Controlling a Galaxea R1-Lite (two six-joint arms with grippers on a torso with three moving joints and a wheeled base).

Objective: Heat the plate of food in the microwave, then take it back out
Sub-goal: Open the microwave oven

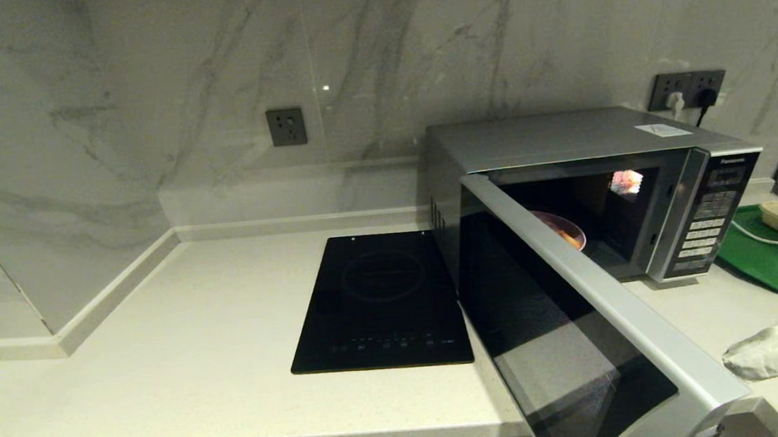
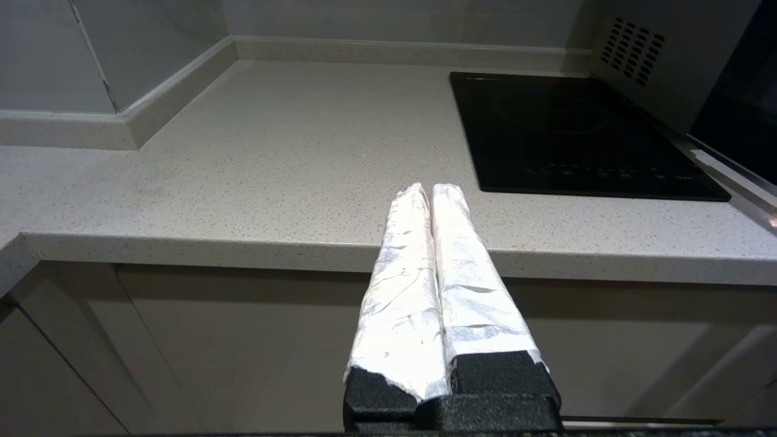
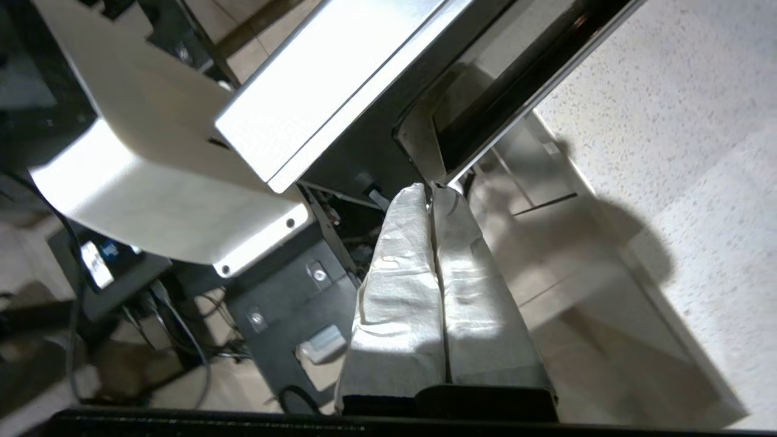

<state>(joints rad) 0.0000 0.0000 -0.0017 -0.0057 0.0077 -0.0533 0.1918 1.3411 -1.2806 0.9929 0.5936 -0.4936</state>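
The right pincer (image 3: 432, 189), its two foil-wrapped fingers pressed together on nothing, sits at the near right of the speckled pale bench (image 1: 196, 348), just by the free edge of the microwave (image 1: 567, 160) door. That dark-glass, silver-framed door stands swung wide toward the near side, and the round lavender plate of food (image 1: 562, 230) lies flat inside the cavity, farther back and well apart from the pincer. The left pincer (image 2: 431, 189), likewise closed and empty, hangs parked off the bench's near edge, with the flat black cooktop (image 1: 382, 303) left of the microwave.
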